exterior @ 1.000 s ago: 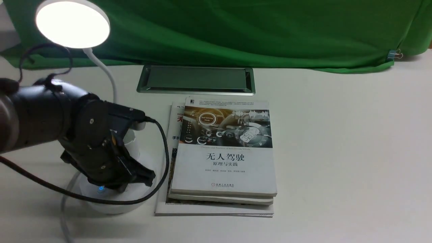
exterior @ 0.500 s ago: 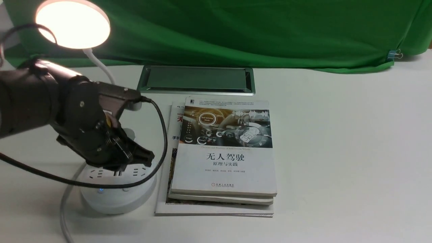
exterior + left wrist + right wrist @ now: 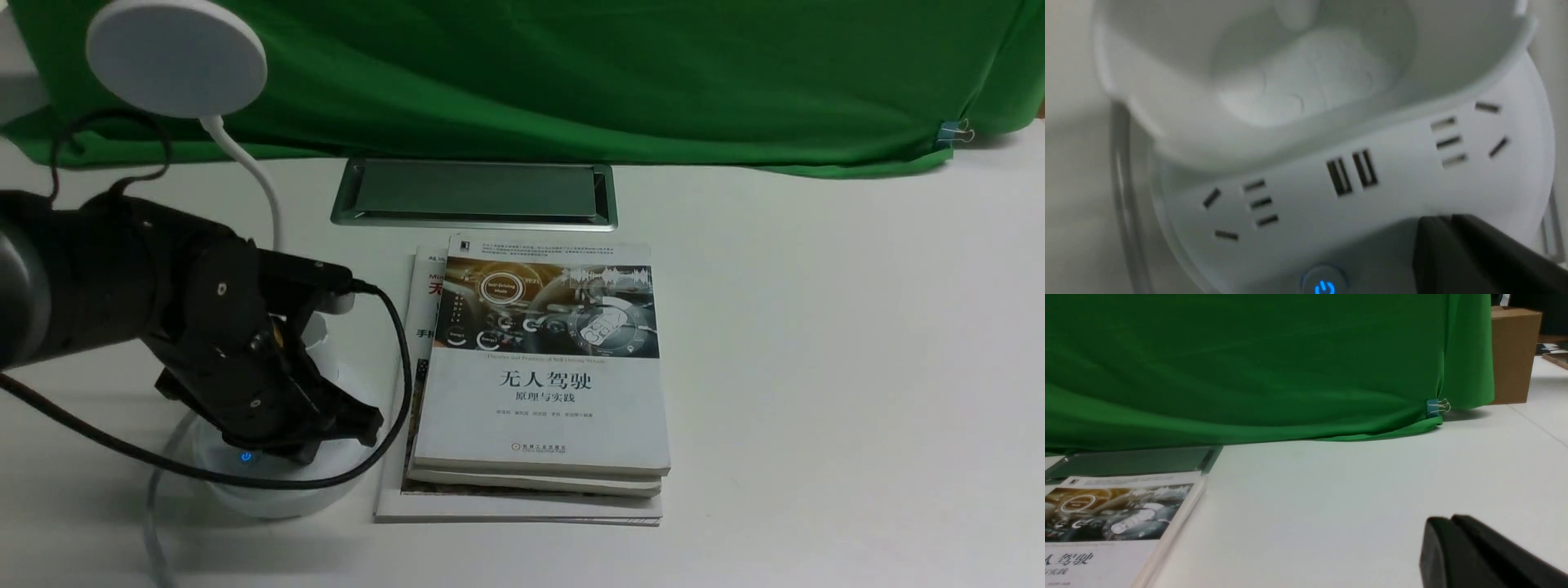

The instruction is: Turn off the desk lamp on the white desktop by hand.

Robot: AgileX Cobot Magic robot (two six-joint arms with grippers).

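LAMP OUT: The left gripper [image 3: 359, 426], fingers pressed together into one blunt tip, hangs low over the round base of the desk lamp [image 3: 269, 490]. The pose suits poking a switch, not grasping anything. Just beside the tip a power button [image 3: 1324, 286] glows blue. What lies directly beneath the tip is hidden, so contact cannot be confirmed. Behind the gripper stands the lamp's squarish cup [image 3: 1290, 81], and high above and behind it the disc head [image 3: 175, 57] is dark. That suggests the goal is met and the arm need only lift clear without snagging its black cable [image 3: 402, 351] on the base. Close on the gripper's right lies a stack of books [image 3: 543, 408], with a silver-framed hatch [image 3: 473, 192] farther back, both on the white desktop [image 3: 816, 367]. Well away to the right, the right gripper [image 3: 1447, 522], likewise closed on nothing, sits low over the desktop, parked out of the way.
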